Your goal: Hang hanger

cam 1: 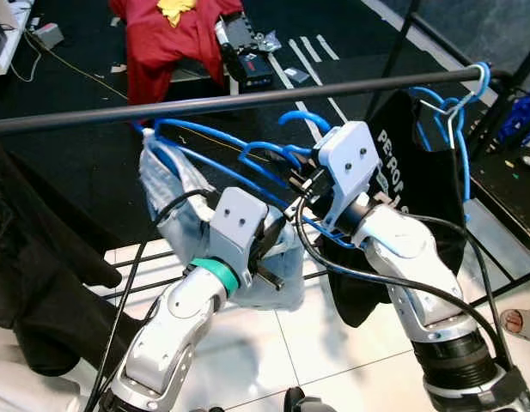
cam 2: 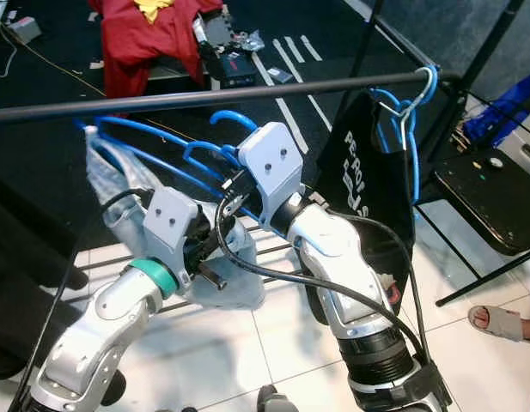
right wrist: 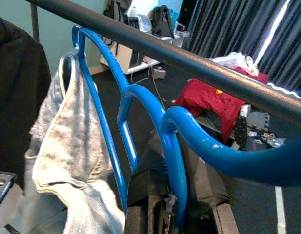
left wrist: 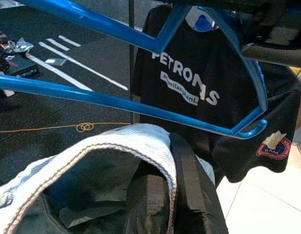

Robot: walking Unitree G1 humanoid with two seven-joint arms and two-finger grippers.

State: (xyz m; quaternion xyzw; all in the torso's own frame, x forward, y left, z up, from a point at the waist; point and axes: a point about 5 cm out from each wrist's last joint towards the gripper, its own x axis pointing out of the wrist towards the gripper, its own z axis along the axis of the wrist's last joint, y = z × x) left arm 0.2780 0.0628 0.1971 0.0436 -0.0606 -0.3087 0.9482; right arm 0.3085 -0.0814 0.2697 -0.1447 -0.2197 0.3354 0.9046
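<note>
- Blue hanger (right wrist: 174,141): rigid plastic, likely light; draped pale garment (cam 1: 174,206) soft, may swing.
- Right gripper (right wrist: 162,195) pinches it by the neck under the rail (cam 1: 247,100).
- Left gripper (left wrist: 162,195) closed on the garment's edge.

Two silver, segmented arms carry pale grey wrist housings, each fixed with two dark screws: the left wrist housing (cam 1: 240,220) sits above a teal band (cam 1: 215,275), the right wrist housing (cam 1: 350,156) above a black collar. Black cables (cam 1: 350,273) loop behind both grippers, and a ribbed black cuff (cam 1: 454,358) rings the right forearm lower down.
</note>
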